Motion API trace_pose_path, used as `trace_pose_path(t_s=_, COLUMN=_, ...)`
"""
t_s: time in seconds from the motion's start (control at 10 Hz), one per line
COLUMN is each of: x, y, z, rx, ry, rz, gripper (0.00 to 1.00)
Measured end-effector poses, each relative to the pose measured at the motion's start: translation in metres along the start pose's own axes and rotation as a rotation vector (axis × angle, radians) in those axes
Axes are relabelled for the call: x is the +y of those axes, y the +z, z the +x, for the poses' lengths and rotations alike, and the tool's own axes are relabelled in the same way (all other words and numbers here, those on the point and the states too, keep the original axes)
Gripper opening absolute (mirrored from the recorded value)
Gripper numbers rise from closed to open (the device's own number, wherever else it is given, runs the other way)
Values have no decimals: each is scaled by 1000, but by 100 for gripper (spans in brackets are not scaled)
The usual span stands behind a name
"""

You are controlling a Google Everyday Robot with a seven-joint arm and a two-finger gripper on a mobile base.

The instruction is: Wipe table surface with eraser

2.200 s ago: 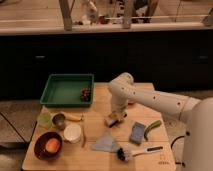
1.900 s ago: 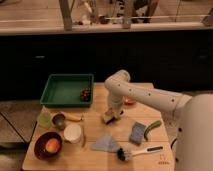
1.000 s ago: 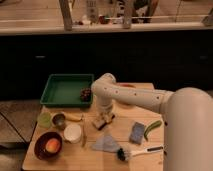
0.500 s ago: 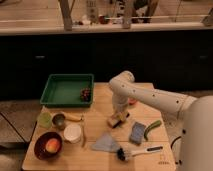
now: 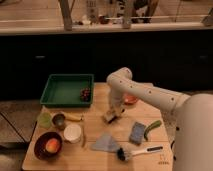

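The table surface (image 5: 95,107) is a light tan wooden top in the middle of the camera view. A small tan eraser (image 5: 109,118) rests on it near the centre. My gripper (image 5: 113,113) points down from the white arm and is shut on the eraser, holding it against the wood. The eraser's upper part is hidden by the gripper.
A green tray (image 5: 66,90) sits at the back left with dark fruit (image 5: 86,93) at its corner. To the right lie a blue-grey sponge (image 5: 137,132), a brush (image 5: 132,151) and a grey cloth (image 5: 106,143). A white cup (image 5: 72,133), a bowl (image 5: 47,145) and small cups stand front left.
The gripper has slid the eraser back and forth over the table: left, then right, and now slightly left again. Nothing else has moved.
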Motion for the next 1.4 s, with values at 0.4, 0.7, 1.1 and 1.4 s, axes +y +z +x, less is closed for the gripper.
trace_pose_path(t_s=0.4, x=-35, y=14, z=-54, rx=-62, ry=-116, rz=32, gripper=0)
trace_pose_path(t_s=0.7, x=-3, y=27, z=-70, rx=-82, ry=-148, rz=2, gripper=0)
trace_pose_path(t_s=1.1, x=54, y=18, z=-39, rx=-59, ry=-107, rz=7, gripper=0)
trace_pose_path(t_s=1.4, x=44, y=6, z=-11, rx=-47, ry=-73, rz=61, gripper=0)
